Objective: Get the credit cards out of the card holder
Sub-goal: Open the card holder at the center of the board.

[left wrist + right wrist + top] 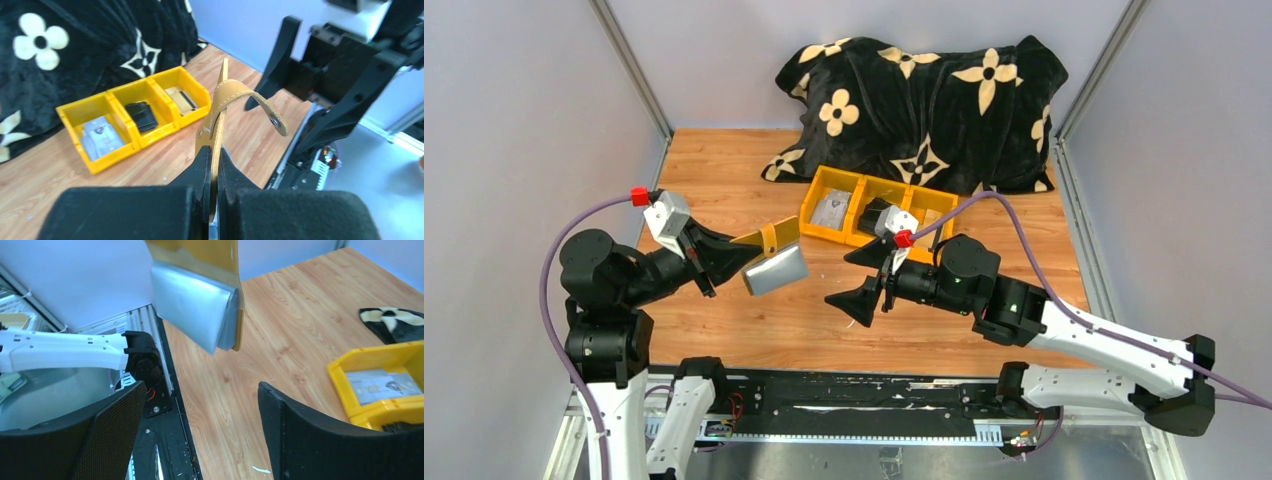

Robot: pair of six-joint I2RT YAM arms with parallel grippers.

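Left fingers pinched tight on the card holder, held up off the table; right fingers spread wide, pointing at it.

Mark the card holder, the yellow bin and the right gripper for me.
card holder (776, 270), top view, on its grey plastic sleeves.
yellow bin (115, 156), left wrist view, on its front wall.
right gripper (837, 281), top view, midway between its open fingertips.
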